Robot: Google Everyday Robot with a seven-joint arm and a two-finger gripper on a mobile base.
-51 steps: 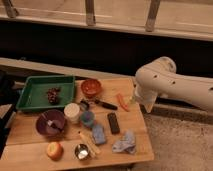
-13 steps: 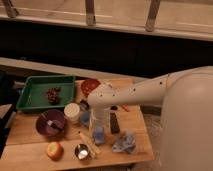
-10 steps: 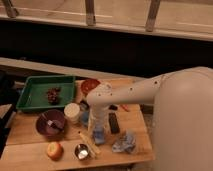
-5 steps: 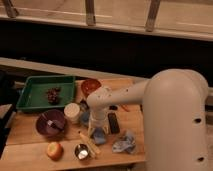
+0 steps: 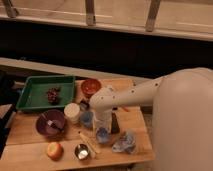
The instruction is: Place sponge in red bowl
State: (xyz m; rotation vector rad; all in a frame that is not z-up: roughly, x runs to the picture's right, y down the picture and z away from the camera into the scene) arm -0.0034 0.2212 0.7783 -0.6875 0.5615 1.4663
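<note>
The blue sponge (image 5: pixel 103 135) is held in my gripper over the wooden table (image 5: pixel 30 134), in front of the middle. The red bowl (image 5: pixel 91 87) stands at the back of the table, to the right of the green tray. It looks empty. My gripper (image 5: pixel 102 128) points straight down from the white arm (image 5: pixel 131 96), which reaches in from the right. The gripper holds the sponge and hides its upper part.
A green tray (image 5: pixel 35 84) with dark fruit (image 5: pixel 52 95) stands at the back left. Near the sponge are a white cup (image 5: pixel 72 112), a blue cup (image 5: pixel 86 119), a black remote (image 5: pixel 115 125) and a crumpled blue cloth (image 5: pixel 125 143). A purple bowl (image 5: pixel 51 124), an apple (image 5: pixel 54 150) and a metal cup (image 5: pixel 81 151) are at the front left.
The gripper has moved to the sponge and come down onto it. The arm's big body fills more of the right side. The sponge has moved a little to the right with the gripper; nothing else on the table has moved.
</note>
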